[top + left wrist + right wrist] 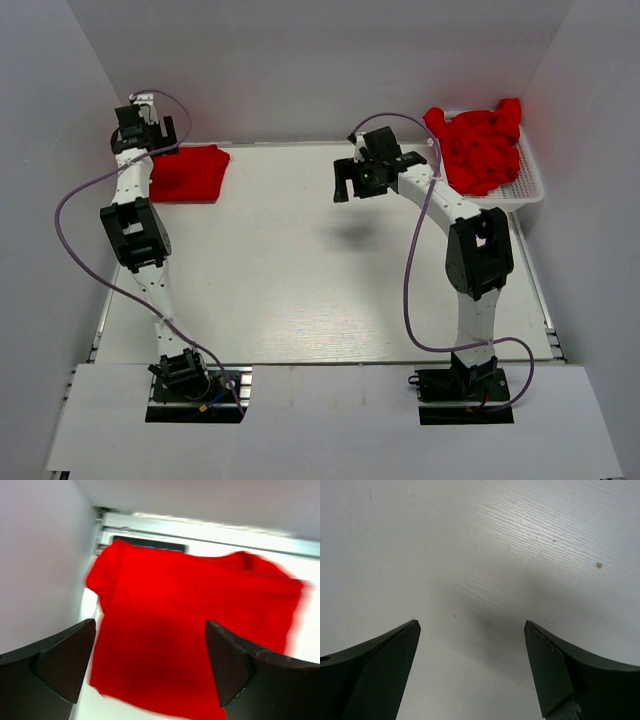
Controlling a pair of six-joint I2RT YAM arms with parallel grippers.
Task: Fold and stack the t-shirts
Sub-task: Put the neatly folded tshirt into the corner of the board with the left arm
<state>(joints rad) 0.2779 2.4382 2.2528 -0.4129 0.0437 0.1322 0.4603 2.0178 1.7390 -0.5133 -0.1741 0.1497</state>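
Note:
A folded red t-shirt (pixel 188 172) lies at the table's far left corner; it fills the left wrist view (pixel 200 630). My left gripper (pixel 152 137) hangs above the shirt's left edge, open and empty (pixel 150 670). A heap of crumpled red t-shirts (pixel 482 148) sits in the white basket (pixel 530 190) at the far right. My right gripper (pixel 360 180) is open and empty above the bare table, left of the basket; its wrist view (pixel 472 670) shows only white tabletop.
White walls close in the table at the back and on both sides. The left wall (pixel 40 565) stands close beside the folded shirt. Purple cables (pixel 75 205) loop off both arms.

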